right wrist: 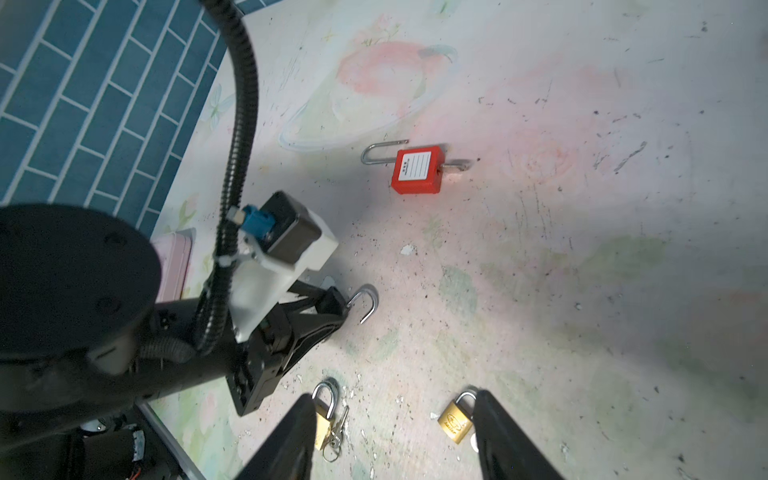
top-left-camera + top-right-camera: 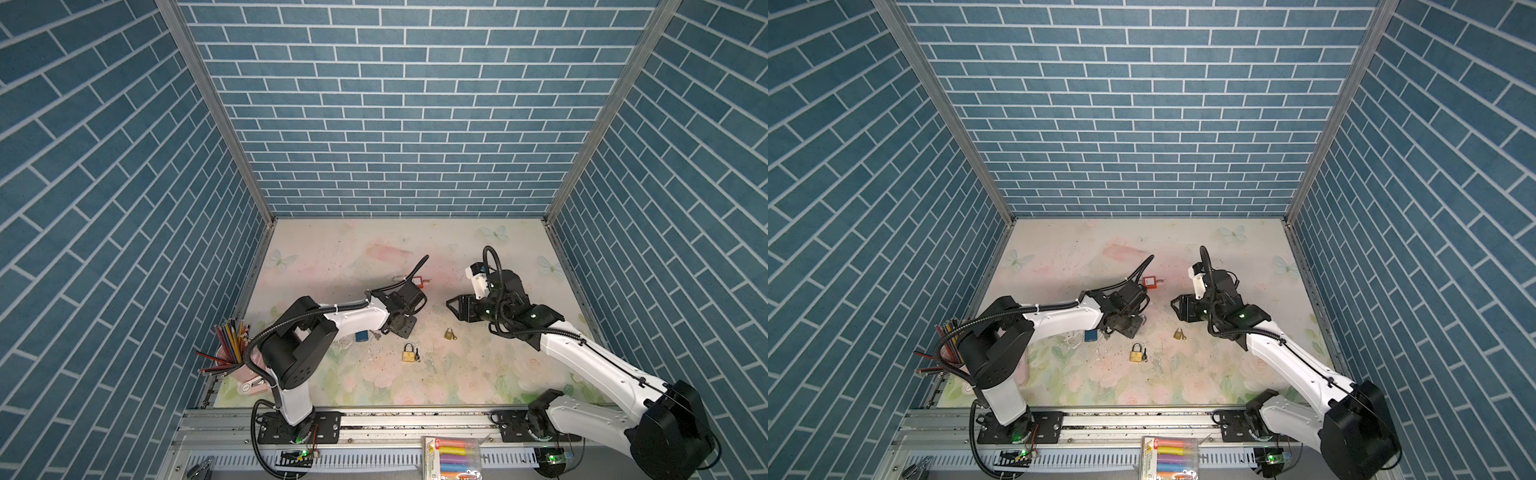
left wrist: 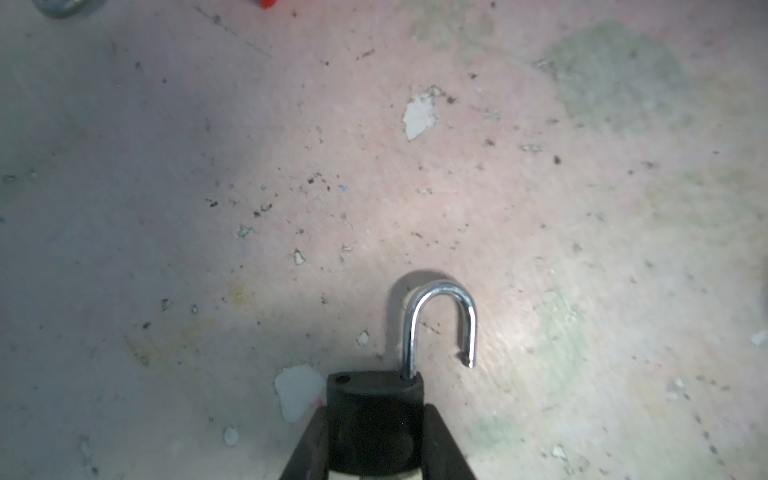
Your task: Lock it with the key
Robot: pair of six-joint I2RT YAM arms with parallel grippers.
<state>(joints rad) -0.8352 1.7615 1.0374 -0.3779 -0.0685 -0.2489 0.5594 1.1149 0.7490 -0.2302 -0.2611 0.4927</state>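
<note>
while left gripper (image 3: pixel 374 415) holds black padlock (image 3: pixel 374 390), two brass padlocks (image 2: pixel 409 353) (image 2: pixel 449 333) lie.

Black padlock (image 3: pixel 374 395), silver shackle (image 3: pixel 411 345) open, in the left hand (image 3: pixel 374 411)

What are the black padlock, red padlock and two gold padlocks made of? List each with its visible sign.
The black padlock has a matte dark body, maybe plastic or coated metal; its shackle is bright, mirror-like steel, probably chromed. The red padlock has a smooth, even red body, likely plastic. The larger gold padlock and smaller gold padlock show a yellow metallic sheen, probably brass.
</note>
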